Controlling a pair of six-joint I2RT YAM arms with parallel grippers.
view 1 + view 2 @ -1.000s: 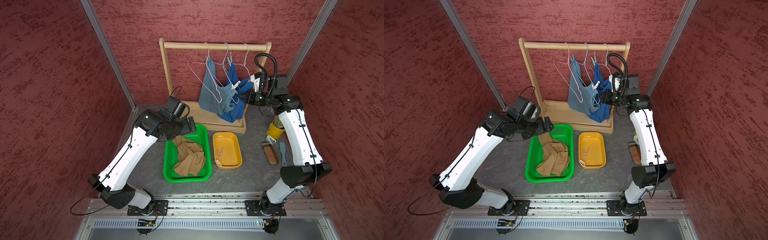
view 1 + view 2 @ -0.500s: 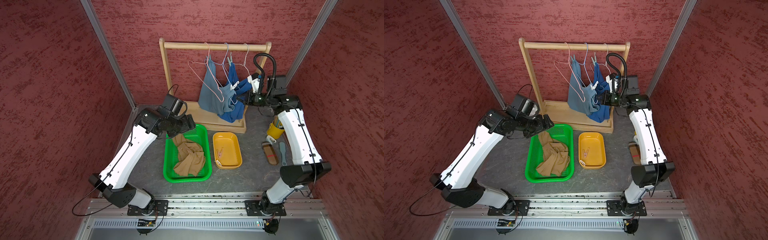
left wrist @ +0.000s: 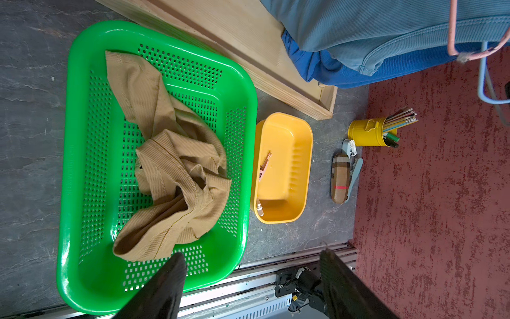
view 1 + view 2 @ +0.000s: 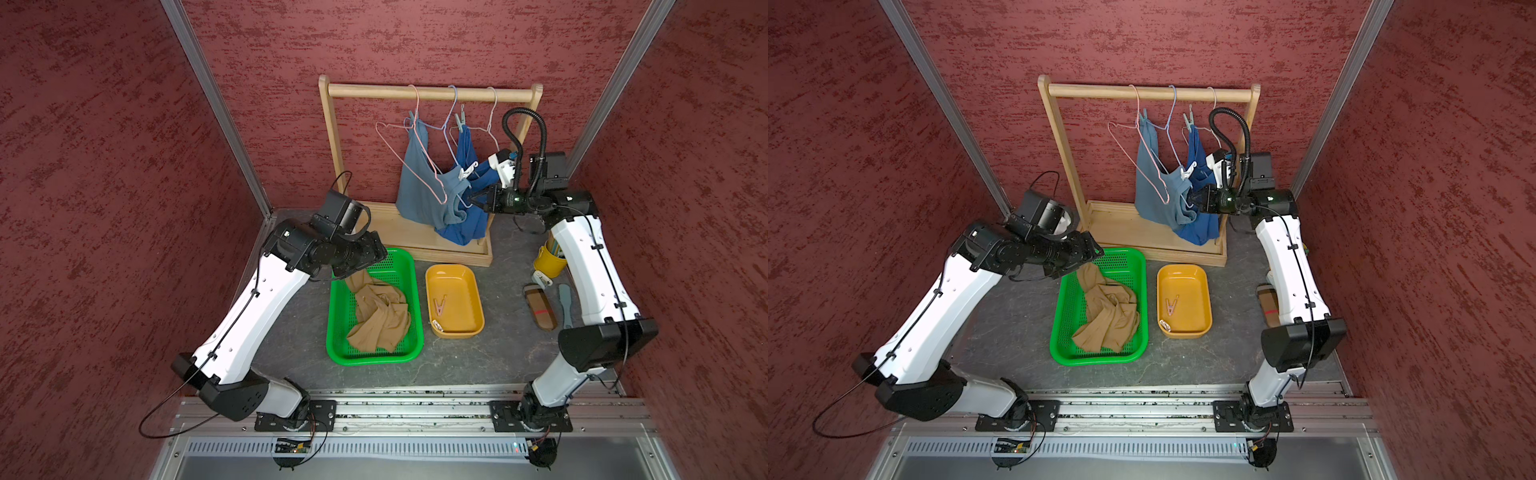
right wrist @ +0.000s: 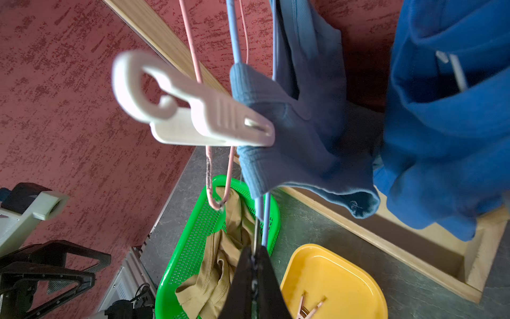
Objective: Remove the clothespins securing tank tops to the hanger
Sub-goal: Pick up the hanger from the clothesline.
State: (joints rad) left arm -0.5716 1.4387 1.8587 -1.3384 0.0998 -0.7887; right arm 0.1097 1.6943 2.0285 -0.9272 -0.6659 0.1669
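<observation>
Clamping the blue hanger (image 5: 265, 218) in the closed right end effector (image 5: 254, 252) near the far edge of the worktop (image 4: 511, 340), likely steadying it to free the white clothespin (image 5: 198, 116) pinning the grey-blue tank top (image 5: 298, 132). Hovering wide and empty with the left end effector (image 3: 253, 252) above the green basket (image 3: 66, 165).

I can find no words or numbers to read. A tiny white mark (image 5: 354, 205) on the grey-blue tank top (image 5: 303, 132), lower right of the middle, is too small to read.
</observation>
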